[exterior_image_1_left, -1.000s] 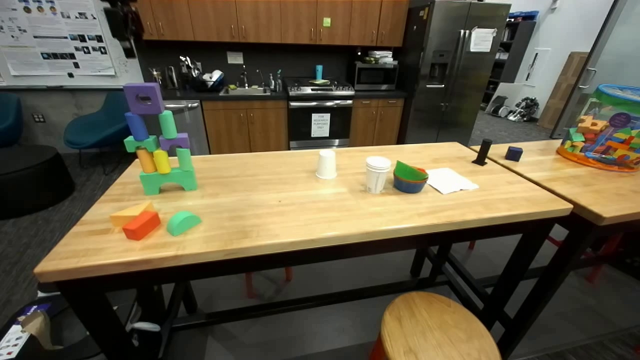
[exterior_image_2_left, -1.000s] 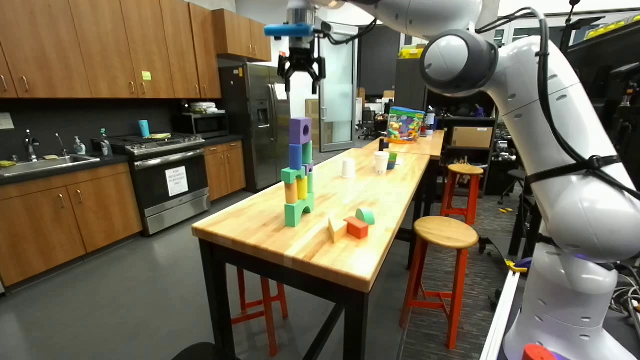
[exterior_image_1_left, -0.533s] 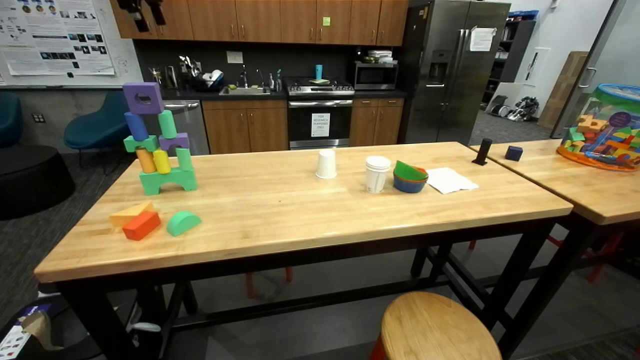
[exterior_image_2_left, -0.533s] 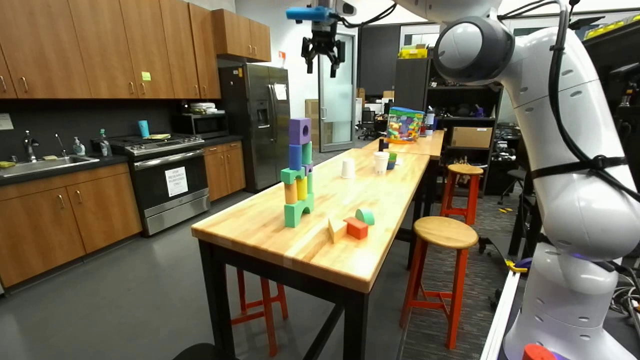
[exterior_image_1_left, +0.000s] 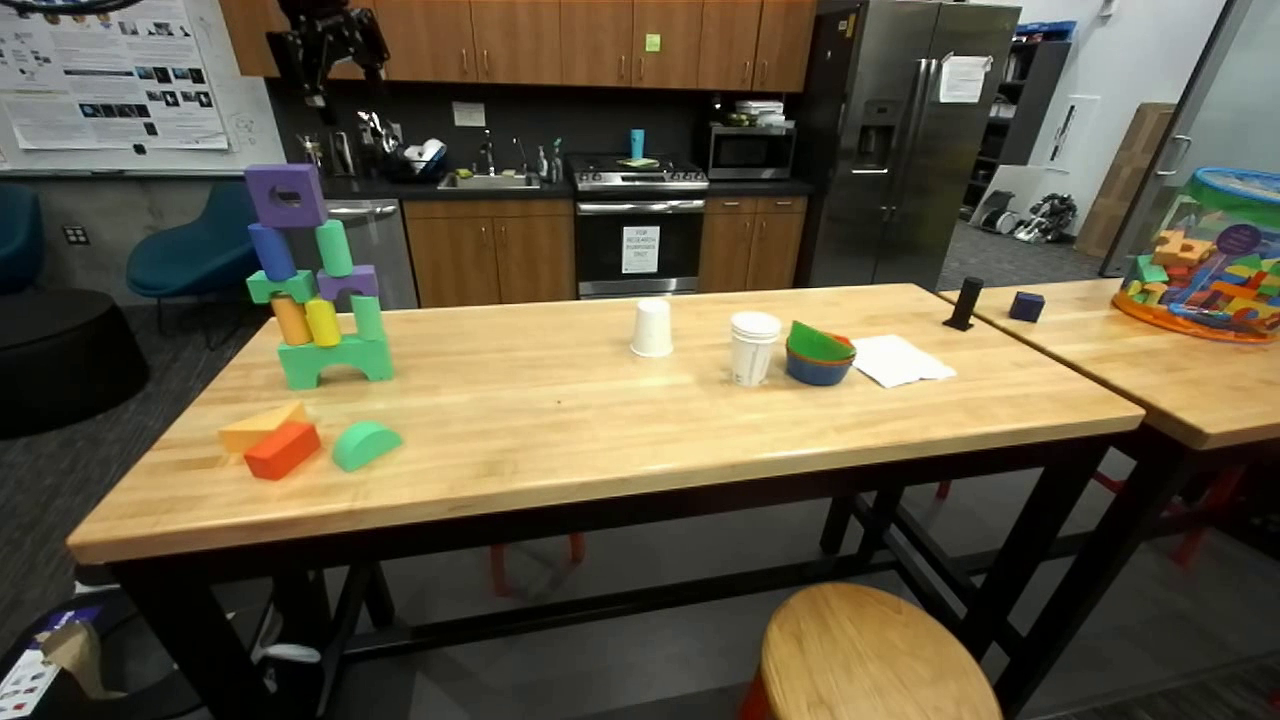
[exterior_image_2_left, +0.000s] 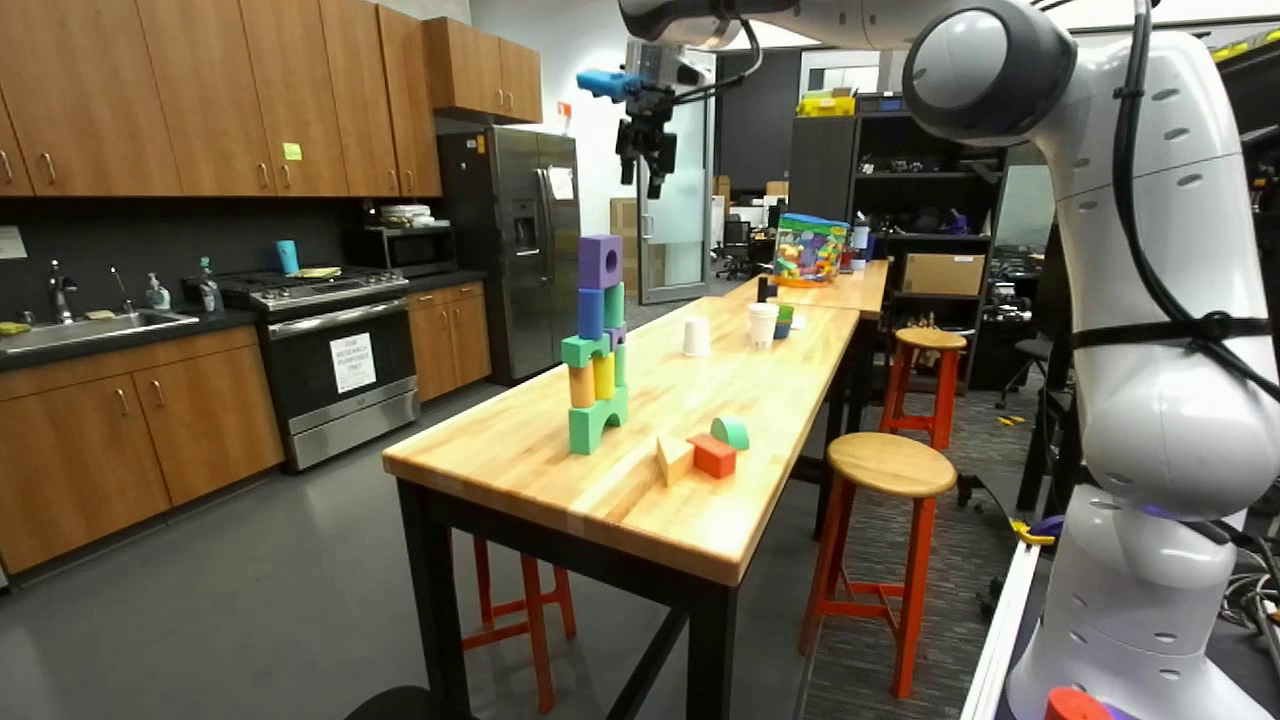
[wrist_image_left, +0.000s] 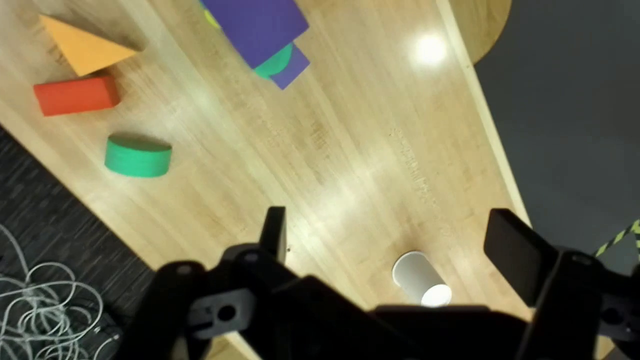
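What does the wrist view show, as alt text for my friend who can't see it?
An empty black gripper hangs over a wooden table, a white cup visible between its open jaws. On the left sit an orange triangular block, a red block and a green half-round block; the top edge cuts off a purple-topped block stack.

A white sign (exterior_image_2_left: 353, 362) on the oven door (exterior_image_2_left: 306, 380) reads "FOR RESEARCH PURPOSES ONLY" (all in capitals).
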